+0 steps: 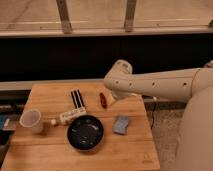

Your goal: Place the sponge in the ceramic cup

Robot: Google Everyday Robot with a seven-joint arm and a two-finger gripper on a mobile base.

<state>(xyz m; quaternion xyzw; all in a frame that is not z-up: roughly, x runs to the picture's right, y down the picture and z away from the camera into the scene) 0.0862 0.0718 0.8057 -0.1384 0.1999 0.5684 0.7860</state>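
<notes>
The sponge (121,125) is being shown lying near the right edge of the bench (135,155), the ceramic cup (32,120) standing at its left edge; the hand (111,99) is being held open and empty over the rear edge.

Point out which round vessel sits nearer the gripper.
The black bowl, just in front of the gripper hanging over the table; the pale cup stands off at the left edge.

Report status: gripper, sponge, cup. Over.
Gripper open, empty, above table's rear, near red item. Sponge on table, right of bowl, untouched. Cup at left edge, upright. Bowl and packet lie between them.
</notes>
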